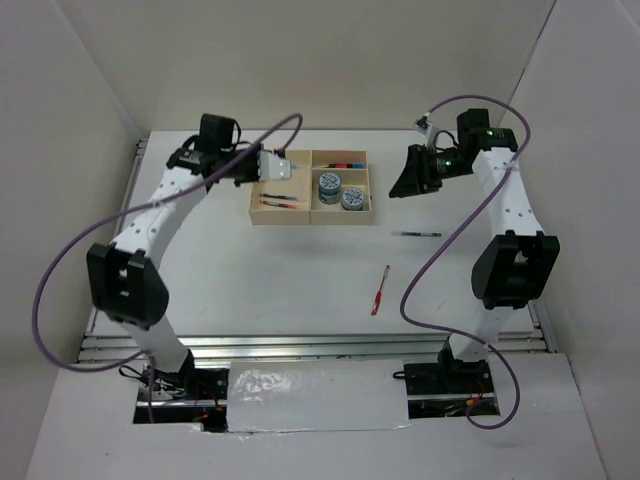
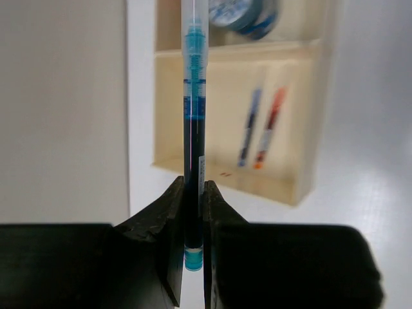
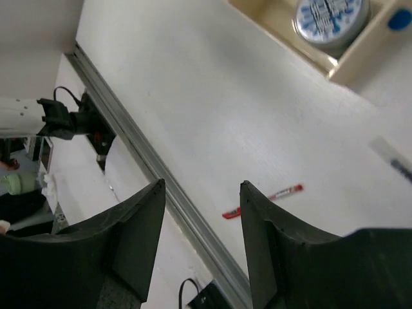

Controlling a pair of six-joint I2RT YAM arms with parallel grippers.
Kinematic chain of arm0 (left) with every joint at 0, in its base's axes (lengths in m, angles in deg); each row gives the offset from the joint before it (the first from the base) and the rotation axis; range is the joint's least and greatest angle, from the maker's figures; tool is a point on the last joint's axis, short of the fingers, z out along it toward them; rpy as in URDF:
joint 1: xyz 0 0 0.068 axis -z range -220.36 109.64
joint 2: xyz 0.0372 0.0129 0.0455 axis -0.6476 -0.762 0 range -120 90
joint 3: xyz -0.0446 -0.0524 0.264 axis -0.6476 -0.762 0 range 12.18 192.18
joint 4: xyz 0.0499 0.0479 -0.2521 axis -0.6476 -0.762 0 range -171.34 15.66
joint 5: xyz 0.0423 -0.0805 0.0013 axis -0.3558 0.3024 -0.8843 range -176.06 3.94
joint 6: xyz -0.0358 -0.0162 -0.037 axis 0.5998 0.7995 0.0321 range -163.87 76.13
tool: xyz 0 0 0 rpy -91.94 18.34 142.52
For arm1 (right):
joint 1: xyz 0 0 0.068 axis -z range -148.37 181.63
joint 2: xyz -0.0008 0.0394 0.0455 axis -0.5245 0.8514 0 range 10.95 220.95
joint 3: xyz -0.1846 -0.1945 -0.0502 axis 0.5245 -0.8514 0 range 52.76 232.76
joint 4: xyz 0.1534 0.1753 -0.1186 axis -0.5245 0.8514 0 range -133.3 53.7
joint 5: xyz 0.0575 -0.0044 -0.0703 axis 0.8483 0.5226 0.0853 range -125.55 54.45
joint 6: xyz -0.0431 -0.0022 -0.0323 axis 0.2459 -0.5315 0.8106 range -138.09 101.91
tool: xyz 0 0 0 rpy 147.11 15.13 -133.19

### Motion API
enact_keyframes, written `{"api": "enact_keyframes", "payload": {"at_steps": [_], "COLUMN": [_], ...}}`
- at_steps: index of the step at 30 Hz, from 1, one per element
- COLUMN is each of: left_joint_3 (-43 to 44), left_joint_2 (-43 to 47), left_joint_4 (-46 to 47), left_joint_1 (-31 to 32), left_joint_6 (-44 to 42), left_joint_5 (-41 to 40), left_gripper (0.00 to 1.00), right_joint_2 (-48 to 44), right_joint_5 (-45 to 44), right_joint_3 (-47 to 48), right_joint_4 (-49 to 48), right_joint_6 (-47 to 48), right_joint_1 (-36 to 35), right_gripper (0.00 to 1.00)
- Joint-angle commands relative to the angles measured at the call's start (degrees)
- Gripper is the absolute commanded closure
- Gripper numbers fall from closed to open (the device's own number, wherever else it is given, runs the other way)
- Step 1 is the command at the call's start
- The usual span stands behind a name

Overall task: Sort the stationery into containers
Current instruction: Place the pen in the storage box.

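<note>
The beige tray (image 1: 258, 214) stands at the back middle of the table. Its large left section (image 2: 212, 122) holds a blue pen (image 2: 248, 129) and a red pen (image 2: 270, 125). Two tape rolls (image 1: 340, 191) sit in the near right section; one shows in the right wrist view (image 3: 331, 16). Highlighters (image 1: 340, 164) lie in the far right section. My left gripper (image 1: 285, 166) is shut on a blue pen (image 2: 194, 96) above the tray's left edge. My right gripper (image 1: 405, 182) is open and empty, right of the tray. A red pen (image 1: 380, 290) and a black pen (image 1: 416, 234) lie on the table.
A metal rail (image 1: 300, 345) runs along the table's near edge and also shows in the right wrist view (image 3: 161, 174). White walls close in the left, back and right. A shiny sheet (image 1: 315, 395) lies between the arm bases.
</note>
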Motion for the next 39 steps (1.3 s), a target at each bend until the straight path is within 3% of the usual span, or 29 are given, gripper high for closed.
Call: {"api": "enact_keyframes", "payload": {"at_steps": [1, 8, 14, 18, 23, 29, 39], "left_joint_3": [13.05, 28.52, 29.42, 32.58, 29.78, 29.51, 27.23], "left_joint_2": [-9.96, -28.58, -34.5, -38.97, -39.16, -40.04, -36.17], "left_joint_4": [-3.62, -1.33, 0.6, -3.96, -3.61, -5.29, -5.11], "left_joint_1": [-4.03, -3.69, -1.58, -0.43, -0.69, -0.96, -5.27], "left_joint_6": [-1.43, -5.38, -6.79, -6.43, -5.91, -5.21, -4.76], "left_joint_5": [4.37, -6.35, -11.28, -12.6, -10.24, -9.61, -8.73], "left_gripper": [1.0, 1.0, 1.0, 1.0, 0.99, 0.98, 0.99], "right_joint_2": [-5.41, -7.44, -6.39, -4.9, -3.67, -3.14, -2.43], "right_joint_5": [-2.71, -2.63, -2.01, -0.17, 0.8, -4.38, -3.15], "right_joint_3": [-5.81, -15.05, -16.99, -17.08, -16.9, -17.78, -17.25], "right_joint_4": [-2.41, -3.39, -2.25, -1.71, 0.39, 0.04, 0.75], "right_joint_6": [0.52, 2.63, 4.74, 5.7, 8.77, 9.92, 10.8], "right_joint_1": [0.15, 3.33, 5.09, 5.88, 5.8, 4.3, 3.78], "right_gripper": [0.43, 0.43, 0.44, 0.44, 0.44, 0.44, 0.44]}}
